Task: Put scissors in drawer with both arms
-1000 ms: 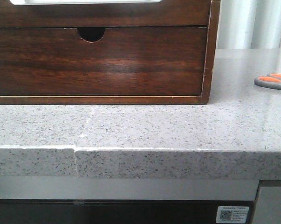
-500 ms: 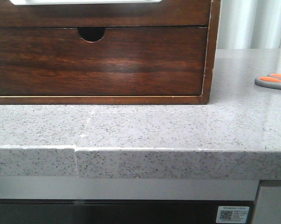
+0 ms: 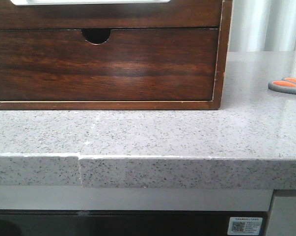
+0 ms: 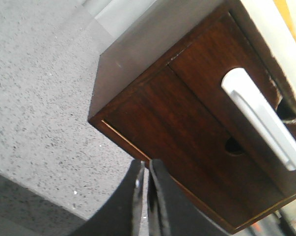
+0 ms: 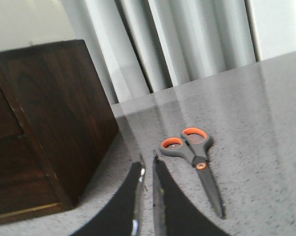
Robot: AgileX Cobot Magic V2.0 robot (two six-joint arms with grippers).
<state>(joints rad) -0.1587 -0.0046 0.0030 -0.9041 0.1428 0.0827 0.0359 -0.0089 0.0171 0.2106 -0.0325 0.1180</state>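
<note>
The scissors (image 3: 288, 86), grey with orange-lined loops, lie flat on the stone counter at the far right, cut off by the front view's edge. They show whole in the right wrist view (image 5: 193, 156), blades pointing towards the camera. My right gripper (image 5: 148, 164) is shut and empty, still well back from the scissors' handles and to one side of them. The drawer (image 3: 187, 14) with the white recess (image 3: 89, 1) is the upper front of the wooden cabinet, and it is closed. It also shows in the left wrist view (image 4: 211, 64). My left gripper (image 4: 147, 164) is shut and empty, still well away from the cabinet.
Below the drawer sits a second wooden front with a small half-round notch (image 3: 95, 35). The grey speckled counter (image 3: 152, 132) has a seam near its front edge. Pale curtains (image 5: 187, 44) hang behind the counter. Neither arm shows in the front view.
</note>
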